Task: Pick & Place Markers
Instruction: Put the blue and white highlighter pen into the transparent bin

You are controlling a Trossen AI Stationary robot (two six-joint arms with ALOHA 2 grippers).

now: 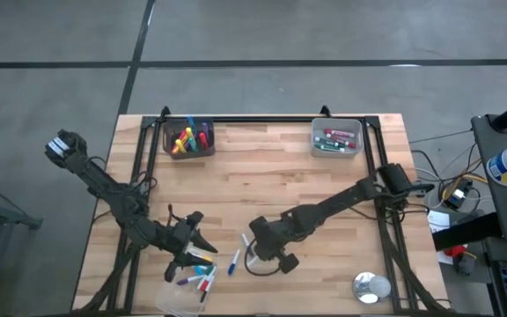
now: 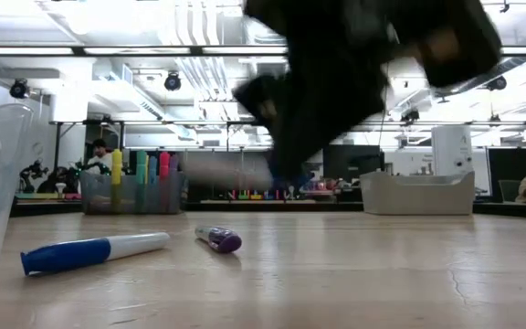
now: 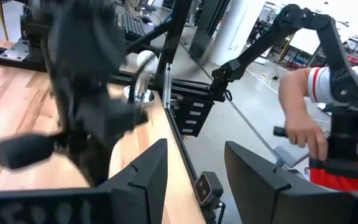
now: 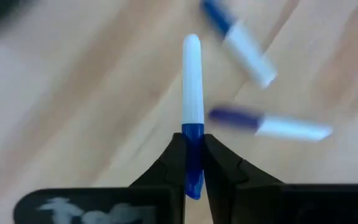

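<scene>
**Right hand pinched a blue-capped marker**

No writing could be read on anything. The right hand [image 4: 192, 163] was squeezed shut on a thin white marker with a blue cap [image 4: 192, 112], low in the middle of the high view. Two more markers [image 4: 241, 37] lay near it on the smooth, pale wooden surface [image 1: 271, 176]. The left hand [image 1: 194, 239] sat open and empty at the lower left, by a small heap of markers [image 1: 202, 277]. Two bins [image 1: 189, 136] with more markers stood along the top edge.

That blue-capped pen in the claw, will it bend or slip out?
Probably stiff: the pen sticks straight out from the right gripper without sagging. It may pivot, being pinched only at its blue cap. Set down, the round barrel would likely roll.
</scene>
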